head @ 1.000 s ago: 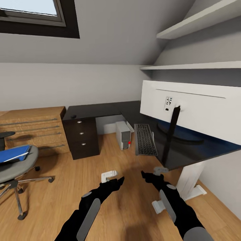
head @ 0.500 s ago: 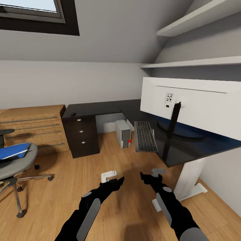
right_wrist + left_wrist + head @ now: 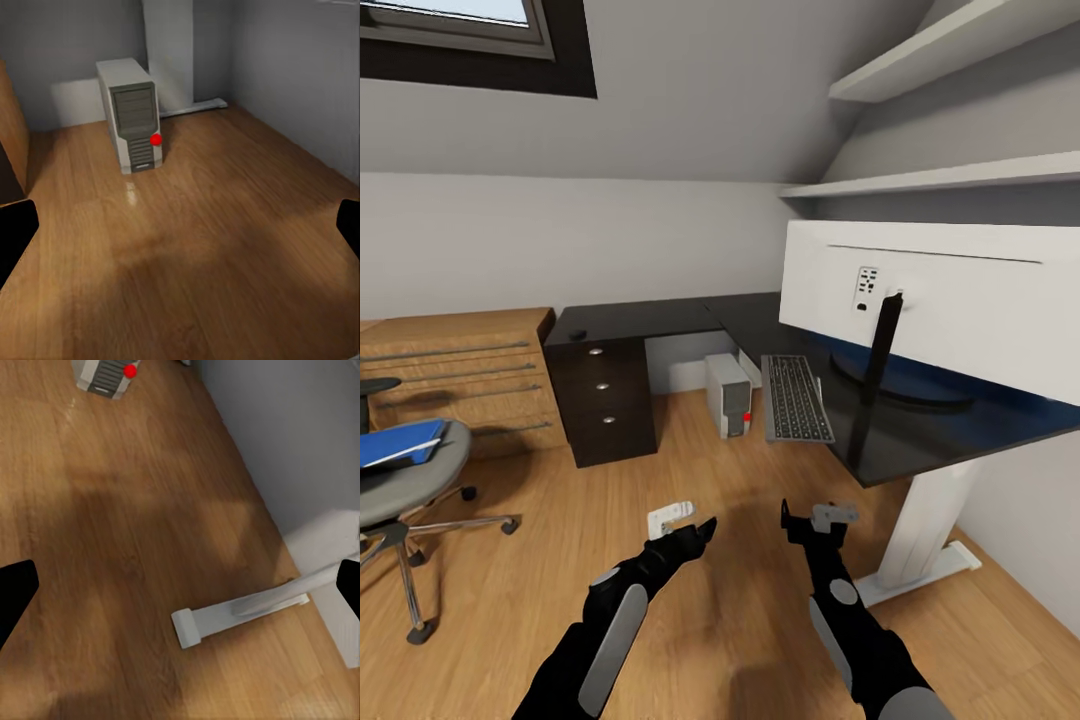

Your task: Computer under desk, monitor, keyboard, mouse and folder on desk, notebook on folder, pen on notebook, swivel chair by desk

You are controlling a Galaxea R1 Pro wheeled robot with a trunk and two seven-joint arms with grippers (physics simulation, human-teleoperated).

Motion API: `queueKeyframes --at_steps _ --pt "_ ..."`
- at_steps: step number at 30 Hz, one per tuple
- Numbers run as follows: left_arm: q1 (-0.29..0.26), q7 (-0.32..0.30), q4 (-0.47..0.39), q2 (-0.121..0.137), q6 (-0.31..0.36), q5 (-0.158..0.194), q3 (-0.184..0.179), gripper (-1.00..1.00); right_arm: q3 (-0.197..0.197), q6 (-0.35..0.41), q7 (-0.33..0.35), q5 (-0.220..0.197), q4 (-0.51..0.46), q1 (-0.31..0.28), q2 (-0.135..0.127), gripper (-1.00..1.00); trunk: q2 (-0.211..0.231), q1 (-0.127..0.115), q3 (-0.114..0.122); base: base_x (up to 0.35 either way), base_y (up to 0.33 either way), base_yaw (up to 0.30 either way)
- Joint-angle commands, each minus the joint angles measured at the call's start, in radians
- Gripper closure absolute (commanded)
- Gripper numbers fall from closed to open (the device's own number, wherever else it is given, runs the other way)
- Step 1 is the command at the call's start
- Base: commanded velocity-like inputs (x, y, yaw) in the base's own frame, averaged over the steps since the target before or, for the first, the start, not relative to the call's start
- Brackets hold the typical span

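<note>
Fingers of both the left gripper and right gripper are spread wide, holding nothing, above the wood-plank floor. Ahead, the small light-grey computer tower stands under the glossy black desk, which carries the slim grey keyboard beside the white-backed monitor. Far left, the bright-blue folder lies on the grey swivel chair.

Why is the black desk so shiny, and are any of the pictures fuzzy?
In the head view the desk is glossy and mirrors the monitor with a blue tint. The right wrist view shows a small glare spot on the floor before the computer. The left wrist view looks soft and shadowy.
</note>
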Motion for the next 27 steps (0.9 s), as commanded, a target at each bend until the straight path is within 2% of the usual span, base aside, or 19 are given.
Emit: queueKeyframes --at_steps 1,5,8,9,10,12,13,14,15,16,17,18,21,22,23,24,25,26,27 --pt "-0.001 0.009 -0.003 0.000 0.004 0.011 0.001 -1.00 0.004 -0.019 -0.009 -0.003 0.006 -0.001 0.003 -1.00 -0.008 0.004 -0.004 0.000 0.000 0.000" --pt "-0.001 0.009 -0.008 0.000 0.004 0.011 0.005 -1.00 0.003 -0.040 -0.011 -0.006 0.012 -0.001 0.019 -1.00 -0.015 0.008 -0.007 0.000 0.000 0.000" --pt "-0.001 0.009 -0.017 0.004 0.004 0.010 0.009 -1.00 0.001 -0.045 -0.013 -0.061 0.014 -0.001 0.028 -1.00 -0.015 0.008 -0.007 0.000 0.000 0.000" --pt "-0.001 0.009 -0.022 0.012 0.004 0.010 0.011 -1.00 0.000 -0.046 -0.013 -0.160 0.013 -0.001 0.032 -1.00 -0.015 0.008 -0.007 0.000 0.000 0.000" --pt "-0.001 0.009 -0.023 0.016 0.004 0.010 0.012 -1.00 0.000 -0.046 -0.012 -0.202 0.012 -0.001 0.034 -1.00 -0.015 0.008 -0.007 0.000 0.000 0.000" --pt "-0.001 0.009 -0.036 0.031 0.004 0.012 0.014 -1.00 0.002 -0.046 -0.009 -0.392 0.008 -0.001 0.037 -1.00 -0.015 0.008 -0.007 0.000 0.000 0.000" --pt "-0.001 0.009 -0.044 0.033 0.004 0.012 0.017 -1.00 0.003 -0.046 -0.008 -0.440 0.007 -0.002 0.038 -1.00 -0.015 0.008 -0.007 0.000 0.000 0.000" --pt "-0.001 0.009 -0.060 0.039 0.006 0.012 0.022 -1.00 0.003 -0.046 -0.006 -0.530 0.006 -0.003 0.038 -1.00 -0.015 0.008 -0.007 0.000 0.000 0.000" --pt "-0.001 0.009 -0.068 0.042 0.006 0.012 0.025 -1.00 0.003 -0.045 -0.006 -0.572 0.005 -0.004 0.038 -1.00 -0.015 0.008 -0.007 0.000 0.000 0.000" --pt "-0.001 0.009 -0.079 0.047 0.007 0.012 0.031 -1.00 0.003 -0.044 -0.005 -0.647 0.005 -0.007 0.038 -1.00 -0.015 0.008 -0.007 0.000 0.000 0.000" --pt "-0.001 0.009 -0.084 0.050 0.008 0.012 0.034 -1.00 0.003 -0.042 -0.005 -0.681 0.004 -0.008 0.037 -1.00 -0.015 0.008 -0.007 0.000 0.000 0.000" --pt "-0.001 0.009 -0.090 0.055 0.009 0.012 0.041 -1.00 0.002 -0.035 -0.005 -0.744 0.004 -0.016 0.036 -1.00 -0.015 0.008 -0.007 0.000 0.000 0.000" --pt "-0.001 0.009 -0.098 0.061 0.009 0.012 0.058 -1.00 -0.002 -0.004 -0.005 -0.857 -0.001 -0.048 0.035 -1.00 -0.015 0.008 -0.007 0.000 0.000 0.000" --pt "-0.001 0.009 -0.100 0.063 0.010 0.012 0.069 -1.00 -0.005 0.017 -0.006 -0.914 -0.008 -0.067 0.033 -1.00 -0.015 0.008 -0.007 0.000 0.000 0.000" --pt "-0.001 0.009 -0.102 0.064 0.010 0.012 0.075 -1.00 -0.006 0.028 -0.006 -0.943 -0.012 -0.075 0.031 -1.00 -0.015 0.008 -0.007 0.000 0.000 0.000" --pt "-0.001 0.009 -0.103 0.065 0.010 0.012 0.087 -1.00 -0.009 0.059 -0.005 -1.002 -0.026 -0.087 0.022 -1.00 -0.015 0.008 -0.007 0.000 0.000 0.000" --pt "-0.001 0.009 -0.104 0.065 0.010 0.012 0.093 -1.00 -0.011 0.078 -0.005 -1.034 -0.035 -0.091 0.014 -1.00 -0.015 0.008 -0.007 0.000 0.000 0.000" --pt "-0.001 0.009 -0.105 0.067 0.011 0.012 0.106 -1.00 -0.015 0.120 -0.004 -1.101 -0.054 -0.096 -0.004 -1.00 -0.015 0.008 -0.007 0.000 0.000 0.000" --pt "-0.001 0.009 -0.105 0.079 0.011 0.012 0.132 -1.00 -0.020 0.201 0.004 -1.251 -0.088 -0.104 -0.045 -1.00 -0.015 0.008 -0.007 0.000 0.000 0.000"
